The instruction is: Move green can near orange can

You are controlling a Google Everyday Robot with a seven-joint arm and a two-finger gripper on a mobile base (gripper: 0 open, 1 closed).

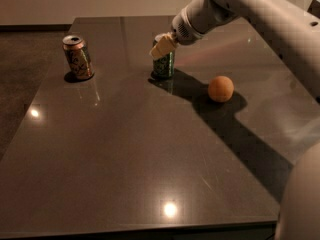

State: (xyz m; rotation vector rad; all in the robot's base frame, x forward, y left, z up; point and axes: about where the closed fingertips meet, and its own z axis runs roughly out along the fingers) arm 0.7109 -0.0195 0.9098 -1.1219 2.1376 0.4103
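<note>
I see my gripper (162,47) at upper centre, overlapping the top of the green can (164,66); whether it grips I cannot tell. The orange can (78,57) stands well apart, upper left.

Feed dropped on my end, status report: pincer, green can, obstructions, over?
Pincer at top of green can. Can upright, well right of orange can in view. Orange ball on far side, not between them.

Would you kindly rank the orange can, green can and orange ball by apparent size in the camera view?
1-2. orange-gold drink can and dark green drink can: alike; the gripper at the green one's top covers part of it.
3. round orange ball: smallest.
</note>
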